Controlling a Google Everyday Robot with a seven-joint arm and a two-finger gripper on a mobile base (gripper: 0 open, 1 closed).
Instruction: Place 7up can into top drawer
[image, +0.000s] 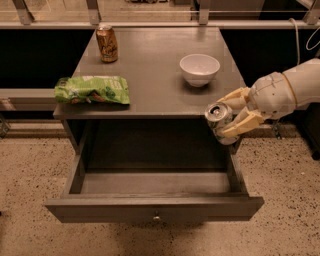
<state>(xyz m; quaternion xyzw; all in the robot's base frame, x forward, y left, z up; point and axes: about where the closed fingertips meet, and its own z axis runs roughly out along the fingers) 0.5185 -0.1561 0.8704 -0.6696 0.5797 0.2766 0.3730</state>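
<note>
We see the gripper (230, 117) at the right of the frame, just past the front right corner of the grey cabinet (150, 75), on a pale arm (295, 87) that reaches in from the right edge. Its yellowish fingers (241, 124) are clamped on the 7up can (218, 113), one above and one below. The can is tilted with its shiny top facing left and towards us, and it hangs above the right rear corner of the top drawer (110, 210). That drawer is pulled out in the lower middle of the frame, with its small round knob (157, 218) centred on the front. On the cabinet top we find a brown-orange can (107, 44) upright at the upper left, a green snack bag (92, 90) lying along the left front edge, and a white bowl (199, 69) to the right of centre, near the gripper but apart from it.
</note>
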